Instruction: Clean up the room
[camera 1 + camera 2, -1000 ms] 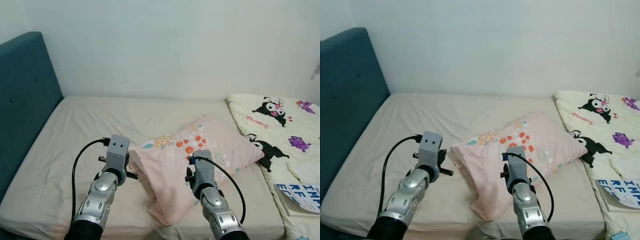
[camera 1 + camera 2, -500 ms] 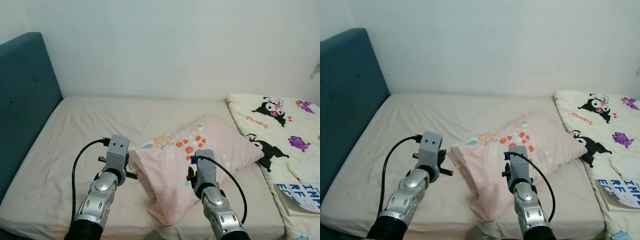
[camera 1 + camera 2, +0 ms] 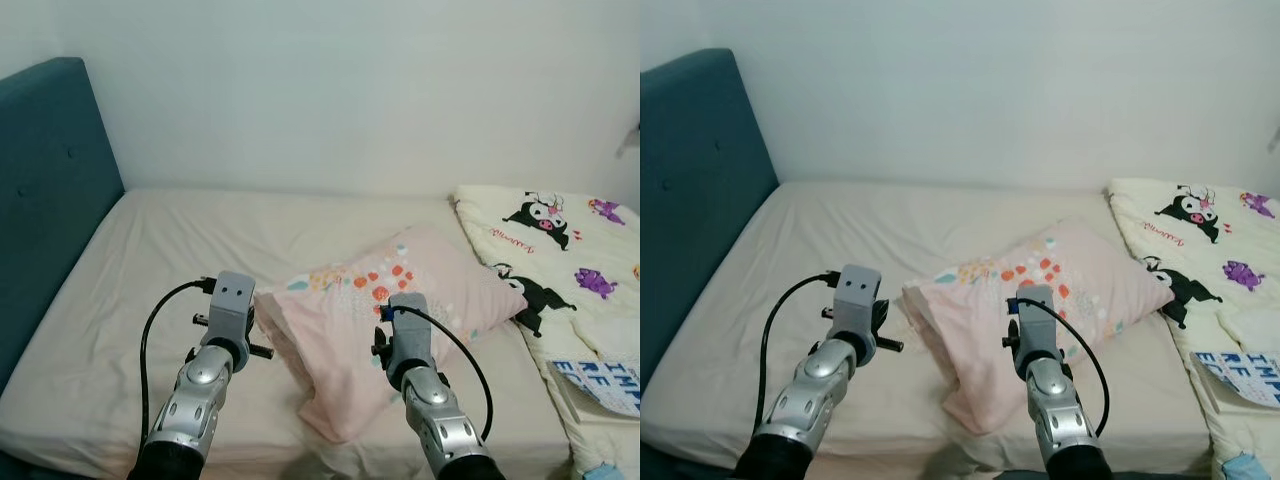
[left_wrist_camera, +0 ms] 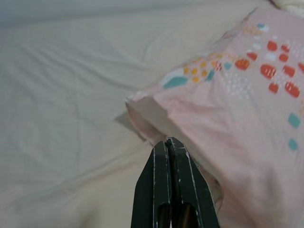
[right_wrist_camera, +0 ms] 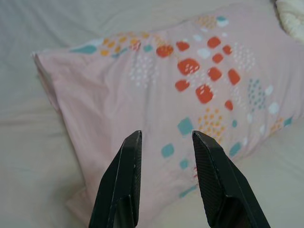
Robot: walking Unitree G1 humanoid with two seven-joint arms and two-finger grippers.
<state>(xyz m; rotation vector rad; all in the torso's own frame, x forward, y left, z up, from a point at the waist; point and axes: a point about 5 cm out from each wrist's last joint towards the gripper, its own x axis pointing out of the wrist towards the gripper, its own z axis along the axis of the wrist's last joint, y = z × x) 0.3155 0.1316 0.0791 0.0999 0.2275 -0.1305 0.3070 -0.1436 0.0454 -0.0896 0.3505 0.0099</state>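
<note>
The pink pillow is partly hidden behind the parted right gripper, while the clenched left gripper points at its corner.

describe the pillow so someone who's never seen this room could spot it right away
Start at the bed with the teal headboard. The pillow lies near the middle of the mattress, just left of the cartoon quilt. It is the one plain pink thing, dotted with red, orange and teal patches, while the quilt is cream with black-and-white characters.
</note>
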